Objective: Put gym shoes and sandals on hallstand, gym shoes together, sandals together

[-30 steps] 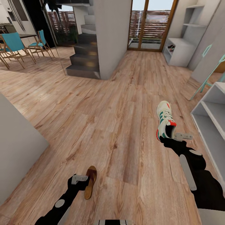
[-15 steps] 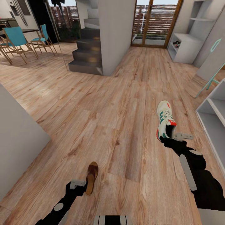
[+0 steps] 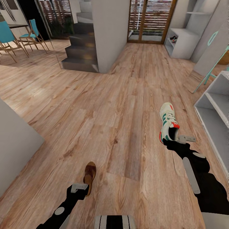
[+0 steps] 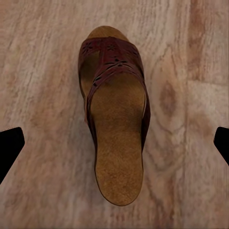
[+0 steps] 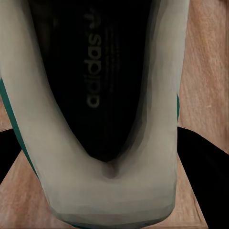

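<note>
Between R tool [image 5: 112,157] fingers: gym shoe [image 5: 95,95] heel

Landmark: gym shoe [image 3: 167,122], held in R tool, right of centre in head view. Sandal [image 3: 89,175] on corridor floor, well left of gym shoe and nearer robot. White shelf unit [image 3: 213,112] just right of gym shoe. Staircase [image 3: 79,47] far beyond, to its left. Second white unit [image 3: 183,43] far beyond, slightly right.
</note>
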Robot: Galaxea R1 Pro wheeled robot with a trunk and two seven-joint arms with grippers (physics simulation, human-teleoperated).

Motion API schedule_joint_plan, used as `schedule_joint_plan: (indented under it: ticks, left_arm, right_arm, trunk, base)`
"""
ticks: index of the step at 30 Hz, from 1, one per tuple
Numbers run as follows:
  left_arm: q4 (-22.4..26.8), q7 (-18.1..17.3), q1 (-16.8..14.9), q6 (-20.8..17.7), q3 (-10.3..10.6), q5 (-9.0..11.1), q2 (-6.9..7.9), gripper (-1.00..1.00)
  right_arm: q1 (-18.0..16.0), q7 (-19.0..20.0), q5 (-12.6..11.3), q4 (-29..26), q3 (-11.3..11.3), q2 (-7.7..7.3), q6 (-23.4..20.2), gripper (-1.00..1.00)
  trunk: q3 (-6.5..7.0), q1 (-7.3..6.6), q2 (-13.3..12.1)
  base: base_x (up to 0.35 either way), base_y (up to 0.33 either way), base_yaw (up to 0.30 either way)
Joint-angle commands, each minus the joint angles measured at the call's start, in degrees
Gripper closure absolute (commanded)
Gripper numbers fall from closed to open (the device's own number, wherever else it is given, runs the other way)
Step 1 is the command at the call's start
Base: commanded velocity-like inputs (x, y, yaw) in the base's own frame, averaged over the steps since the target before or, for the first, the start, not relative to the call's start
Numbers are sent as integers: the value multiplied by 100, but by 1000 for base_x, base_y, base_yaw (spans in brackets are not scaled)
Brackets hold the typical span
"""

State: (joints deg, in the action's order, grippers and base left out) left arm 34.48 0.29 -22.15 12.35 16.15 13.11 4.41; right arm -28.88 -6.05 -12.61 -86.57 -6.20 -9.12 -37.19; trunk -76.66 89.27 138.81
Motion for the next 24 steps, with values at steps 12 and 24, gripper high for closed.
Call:
schedule_joint_plan:
  ticks: [12, 24]
  left_arm:
    - [-3, 5, -7, 38, 13, 60, 7, -100]
    - [16, 16, -17, 398, 13, 69, 7, -100]
  right_arm:
    - [-3, -52, -50, -9, 5, -2, -21, 100]
    - [-3, -54, -49, -3, 11, -2, -21, 100]
  trunk:
    - [-257, 243, 445]
    - [-523, 274, 461]
  base:
    - [0, 0, -53]
    - [0, 0, 0]
